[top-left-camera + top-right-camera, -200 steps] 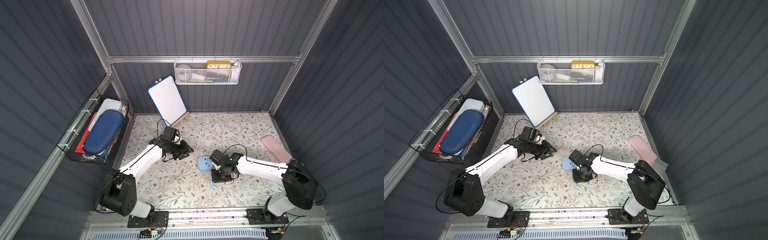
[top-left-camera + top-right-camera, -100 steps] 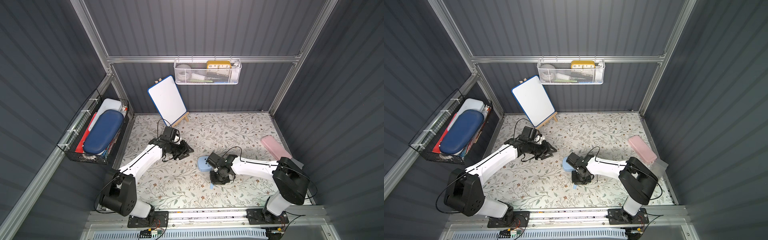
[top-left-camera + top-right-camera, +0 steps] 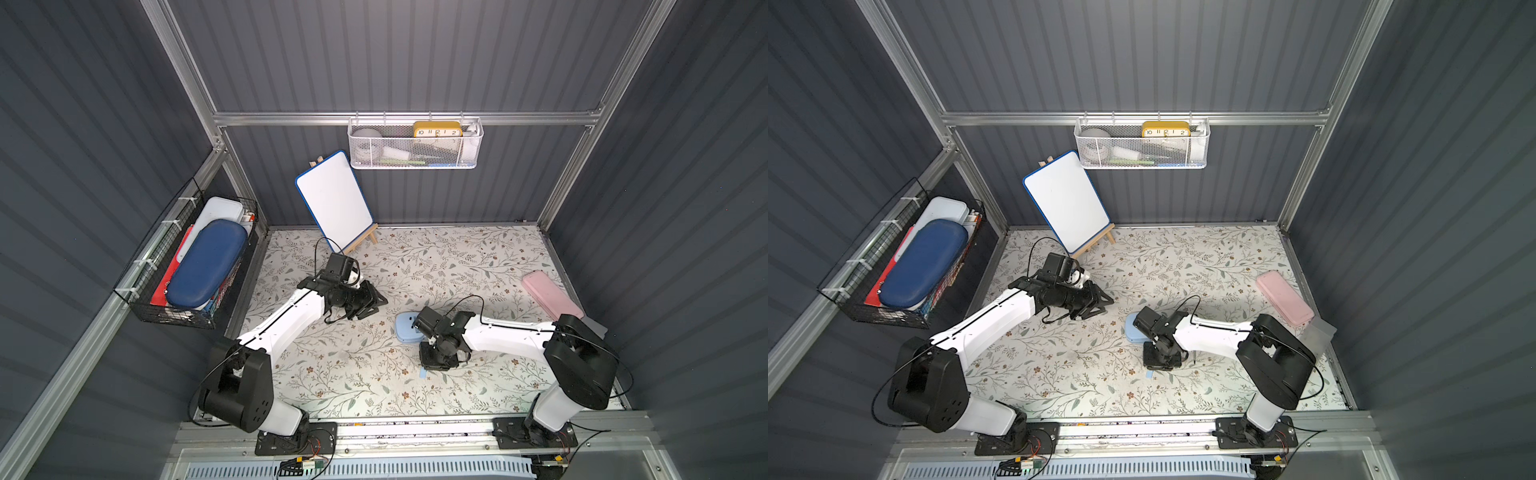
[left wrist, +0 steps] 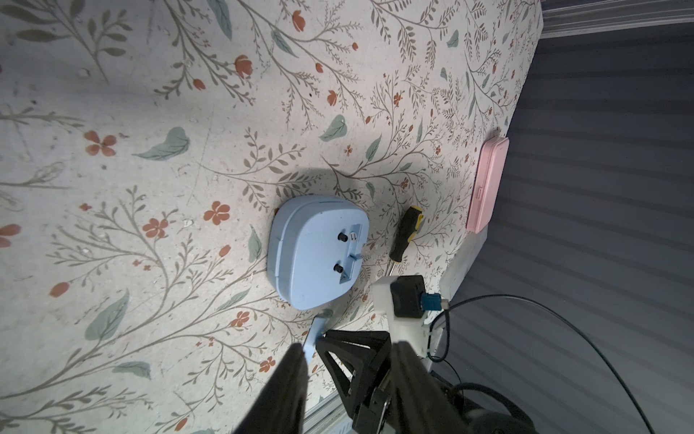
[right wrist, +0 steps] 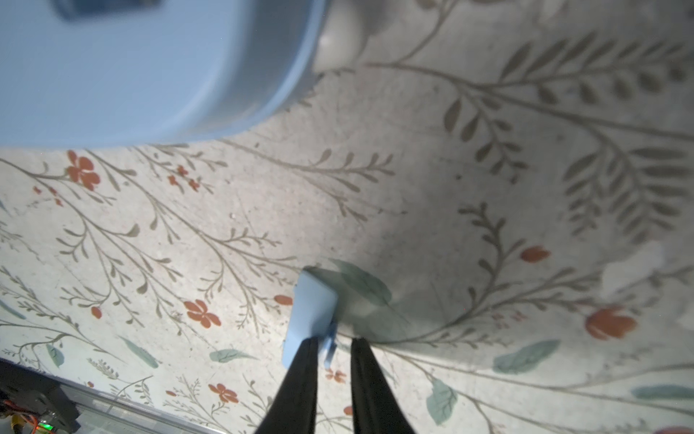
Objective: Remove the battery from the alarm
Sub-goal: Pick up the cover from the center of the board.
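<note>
On the table (image 3: 457, 266), room open all round, the alarm (image 4: 315, 255) lay face-down, its compartment along the edge facing the right arm; the battery, presumably inside, could not be made out. The right gripper (image 5: 335, 342), just beside it, stood narrowly parted at the cover piece (image 5: 313, 308), grip unclear; the left gripper (image 4: 349, 345) hung released, well apart.
</note>
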